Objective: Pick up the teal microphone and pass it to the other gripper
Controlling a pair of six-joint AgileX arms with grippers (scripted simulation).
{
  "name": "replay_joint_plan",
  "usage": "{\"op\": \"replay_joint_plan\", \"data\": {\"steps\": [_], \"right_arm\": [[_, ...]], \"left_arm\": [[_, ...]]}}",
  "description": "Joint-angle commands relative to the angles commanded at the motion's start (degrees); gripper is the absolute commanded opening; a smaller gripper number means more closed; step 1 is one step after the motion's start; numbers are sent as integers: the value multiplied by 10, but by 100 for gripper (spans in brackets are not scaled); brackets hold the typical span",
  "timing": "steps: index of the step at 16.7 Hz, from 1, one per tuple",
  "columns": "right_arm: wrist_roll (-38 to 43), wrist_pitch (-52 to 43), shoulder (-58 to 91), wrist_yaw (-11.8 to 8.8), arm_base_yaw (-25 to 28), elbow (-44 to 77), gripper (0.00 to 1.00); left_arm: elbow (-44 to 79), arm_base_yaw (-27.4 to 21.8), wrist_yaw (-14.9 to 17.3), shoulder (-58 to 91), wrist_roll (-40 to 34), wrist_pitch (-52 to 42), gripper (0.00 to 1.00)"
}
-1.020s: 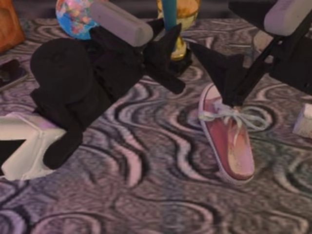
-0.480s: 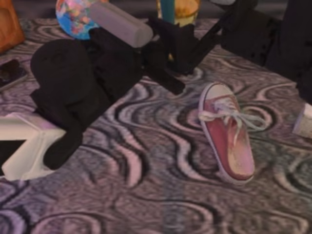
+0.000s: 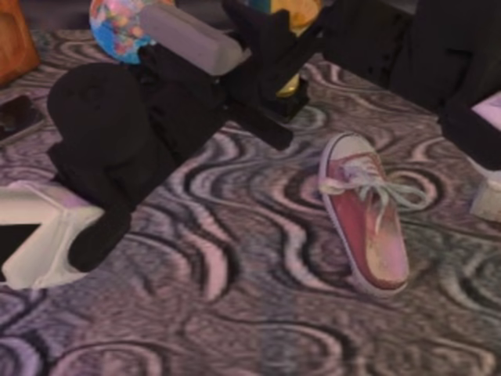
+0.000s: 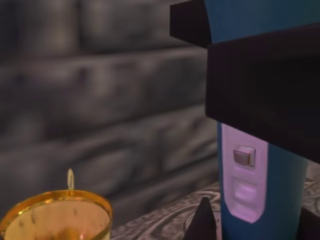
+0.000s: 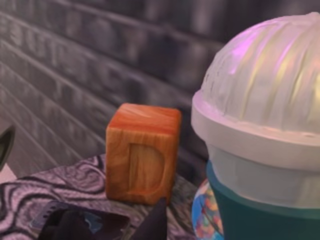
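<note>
— How many microphones?
— One microphone (image 4: 265, 150), upright above the trophy (image 3: 291, 47) at the tabletop's (image 3: 235, 313) far edge.
— Who holds it?
— Left gripper (image 3: 262, 59), clamped on the handle; right gripper (image 3: 293, 35) close to it but not gripping.
— Other things?
— One shoe (image 3: 366, 210), one globe (image 3: 117, 27), one wooden block (image 5: 142, 152).

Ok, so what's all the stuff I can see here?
teal microphone: one, teal handle, white head, held up near the trophy
gold trophy: one, gold, far edge
globe: one, blue, far left
wooden block: one, orange, far left corner
phone: one, dark, left edge
shoe: one, pink, white laces, right of middle
small box: one, white, right edge
table: one, purple swirls
left gripper: one, black, jaws shut on the microphone
right gripper: one, black, at the microphone
</note>
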Motion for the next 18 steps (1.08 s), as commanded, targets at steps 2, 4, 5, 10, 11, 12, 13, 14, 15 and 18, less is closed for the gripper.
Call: {"op": "replay_joint_plan", "data": {"steps": [2, 4, 5, 10, 11, 12, 13, 14, 15, 18], "right_arm": [[0, 0, 0, 0, 0, 0, 85], [0, 0, 0, 0, 0, 0, 70], [0, 0, 0, 0, 0, 0, 62], [0, 0, 0, 0, 0, 0, 25], [0, 0, 0, 0, 0, 0, 17], [0, 0, 0, 0, 0, 0, 10], [0, 0, 0, 0, 0, 0, 2], [0, 0, 0, 0, 0, 0, 0], [0, 0, 0, 0, 0, 0, 0], [0, 0, 0, 0, 0, 0, 0]], "left_arm": [[0, 0, 0, 0, 0, 0, 0], [0, 0, 0, 0, 0, 0, 0], [0, 0, 0, 0, 0, 0, 0], [0, 0, 0, 0, 0, 0, 0], [0, 0, 0, 0, 0, 0, 0], [0, 0, 0, 0, 0, 0, 0], [0, 0, 0, 0, 0, 0, 0], [0, 0, 0, 0, 0, 0, 0], [0, 0, 0, 0, 0, 0, 0], [0, 0, 0, 0, 0, 0, 0]]}}
